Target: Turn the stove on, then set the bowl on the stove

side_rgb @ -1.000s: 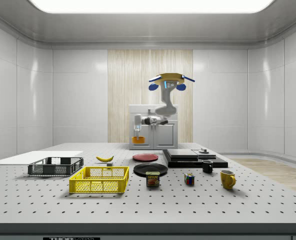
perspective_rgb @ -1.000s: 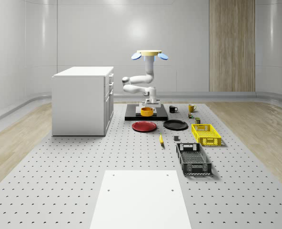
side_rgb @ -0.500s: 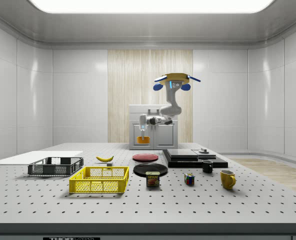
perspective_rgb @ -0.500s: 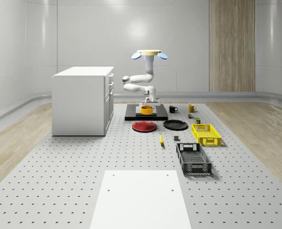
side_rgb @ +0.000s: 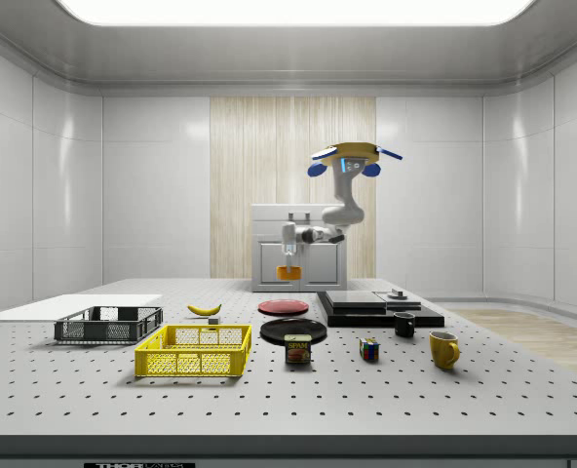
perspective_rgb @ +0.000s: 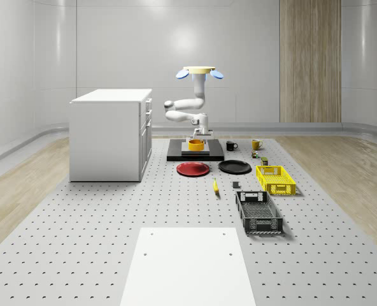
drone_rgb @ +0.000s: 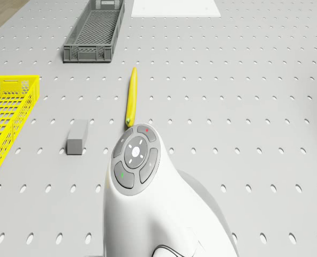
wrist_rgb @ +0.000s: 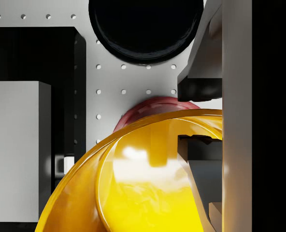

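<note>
Spanning white-walled room: perforated table (perspective_rgb: 80, 242)

Bowl (wrist_rgb: 148, 183) cut off at edge, hiding most of red plate (wrist_rgb: 155, 107)

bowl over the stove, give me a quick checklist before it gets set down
1. Grip: pincer is shut on the rim of the yellow bowl, one finger inside. Ok.
2. Bowl height: in the side view the bowl hangs well above the stove. Ok.
3. Bowl over stove: in the whole-scene view the bowl sits over the stove; in the side view it looks short of it. Cannot tell.
4. Drone: hovers in the air above the stove area. Ok.
5. Stove switched on: no sign either way. Cannot tell.
6. Neighbours: red plate and black plate lie off the stove. Ok.
</note>
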Controlling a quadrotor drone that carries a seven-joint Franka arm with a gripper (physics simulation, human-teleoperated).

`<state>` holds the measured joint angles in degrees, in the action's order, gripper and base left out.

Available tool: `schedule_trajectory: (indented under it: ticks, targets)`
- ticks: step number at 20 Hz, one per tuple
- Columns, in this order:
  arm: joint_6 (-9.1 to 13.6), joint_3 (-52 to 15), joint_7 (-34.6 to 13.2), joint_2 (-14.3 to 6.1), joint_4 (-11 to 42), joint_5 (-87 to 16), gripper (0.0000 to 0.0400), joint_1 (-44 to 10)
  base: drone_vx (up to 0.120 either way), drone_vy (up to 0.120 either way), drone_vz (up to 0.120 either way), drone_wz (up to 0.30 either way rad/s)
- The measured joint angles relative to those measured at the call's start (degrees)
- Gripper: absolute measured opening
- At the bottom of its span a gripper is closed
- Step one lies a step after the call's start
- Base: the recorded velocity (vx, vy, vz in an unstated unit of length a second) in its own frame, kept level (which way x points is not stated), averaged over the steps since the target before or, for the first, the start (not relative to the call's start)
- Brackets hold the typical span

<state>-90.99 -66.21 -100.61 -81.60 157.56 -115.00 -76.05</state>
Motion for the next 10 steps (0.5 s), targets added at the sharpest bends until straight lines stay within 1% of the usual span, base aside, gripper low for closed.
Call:
schedule_trajectory:
  ticks: [9, 10]
  targets:
    - [-0.05, -0.01, -0.02, -0.06, 0.00, 0.03, 0.0100, -0.03, -0.120, 0.000, 0.000, 0.000]
    - [-0.06, -0.01, -0.02, -0.07, -0.01, 0.03, 0.0100, -0.03, -0.120, 0.000, -0.040, 0.000]
